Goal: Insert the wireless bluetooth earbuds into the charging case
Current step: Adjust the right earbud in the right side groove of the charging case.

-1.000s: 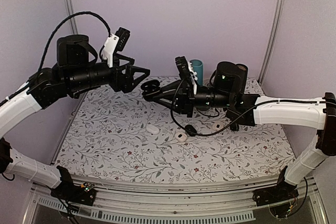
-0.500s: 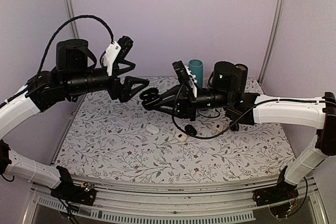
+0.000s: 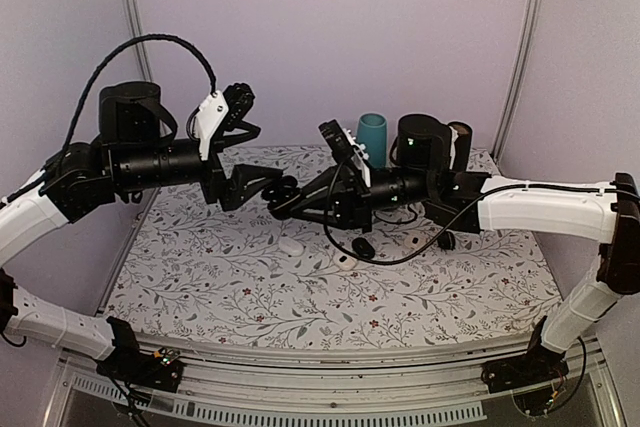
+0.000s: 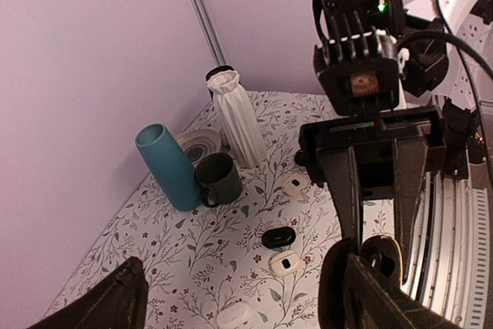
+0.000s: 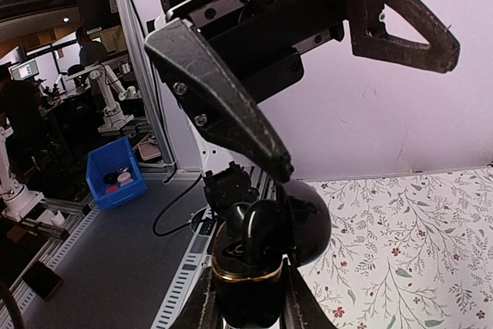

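My right gripper is shut on the body of an open black charging case with a gold rim, held above the table. Two dark wireless bluetooth earbuds stand in the case and stick up above the rim, in front of the raised lid. My left gripper is open and holds nothing. One of its fingers ends just above the earbuds; the other is higher up, away from them. In the left wrist view the held case shows beside my right-hand finger.
On the floral table lie a closed black case and three white cases. At the back stand a teal cylinder, a dark mug and a white ribbed vase.
The left gripper has opened wider, turned and dropped so that one finger now hangs right over the case. The right gripper has shifted slightly left and down with the case still held.
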{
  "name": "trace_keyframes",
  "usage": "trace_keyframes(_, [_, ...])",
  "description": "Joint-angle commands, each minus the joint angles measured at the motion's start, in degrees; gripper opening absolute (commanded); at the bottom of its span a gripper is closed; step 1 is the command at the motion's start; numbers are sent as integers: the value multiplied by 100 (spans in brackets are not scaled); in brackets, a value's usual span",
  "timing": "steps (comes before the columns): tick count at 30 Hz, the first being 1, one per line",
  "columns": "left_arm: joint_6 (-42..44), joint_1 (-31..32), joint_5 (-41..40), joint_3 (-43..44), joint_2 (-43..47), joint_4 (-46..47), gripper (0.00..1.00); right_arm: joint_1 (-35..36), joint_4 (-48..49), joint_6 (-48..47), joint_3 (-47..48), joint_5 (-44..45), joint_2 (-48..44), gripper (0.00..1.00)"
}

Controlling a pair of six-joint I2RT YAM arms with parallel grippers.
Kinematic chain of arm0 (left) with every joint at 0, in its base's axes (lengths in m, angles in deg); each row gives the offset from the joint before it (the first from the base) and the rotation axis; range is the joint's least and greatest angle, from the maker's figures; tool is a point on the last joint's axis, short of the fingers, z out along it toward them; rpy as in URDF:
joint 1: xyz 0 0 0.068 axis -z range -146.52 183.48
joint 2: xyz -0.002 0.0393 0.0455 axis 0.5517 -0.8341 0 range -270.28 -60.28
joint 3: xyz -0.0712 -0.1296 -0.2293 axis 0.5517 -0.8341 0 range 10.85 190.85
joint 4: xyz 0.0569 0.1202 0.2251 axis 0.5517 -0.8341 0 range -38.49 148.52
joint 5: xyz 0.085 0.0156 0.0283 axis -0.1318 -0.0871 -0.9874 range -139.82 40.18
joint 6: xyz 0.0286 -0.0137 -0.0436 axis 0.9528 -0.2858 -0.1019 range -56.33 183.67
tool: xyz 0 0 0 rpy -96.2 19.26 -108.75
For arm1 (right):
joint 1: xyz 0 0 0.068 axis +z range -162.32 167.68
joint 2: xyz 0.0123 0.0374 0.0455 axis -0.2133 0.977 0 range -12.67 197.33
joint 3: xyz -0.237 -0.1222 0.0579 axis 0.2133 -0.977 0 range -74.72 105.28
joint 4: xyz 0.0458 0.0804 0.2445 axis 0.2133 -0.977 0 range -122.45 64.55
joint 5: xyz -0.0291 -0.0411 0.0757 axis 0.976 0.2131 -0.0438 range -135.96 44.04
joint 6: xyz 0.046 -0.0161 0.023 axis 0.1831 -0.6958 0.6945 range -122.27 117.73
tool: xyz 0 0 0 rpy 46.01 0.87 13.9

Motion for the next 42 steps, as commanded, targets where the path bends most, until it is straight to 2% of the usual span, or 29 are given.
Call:
trace_keyframes(1, [271, 147, -155, 25, -48, -80, 88, -25, -273, -157, 308, -155, 82, 3])
trace_keyframes(9, [373, 224, -480, 141, -166, -239, 88, -26, -389, -257, 360, -142, 91, 3])
trace_keyframes(26, [521, 410, -546, 296, -305, -720, 88, -16, -624, -526, 424, 255, 15, 3])
trace_keyframes(42, [494, 619, -528, 346, -406, -966, 89, 65, -700, -1108, 347, 1332, -132, 3])
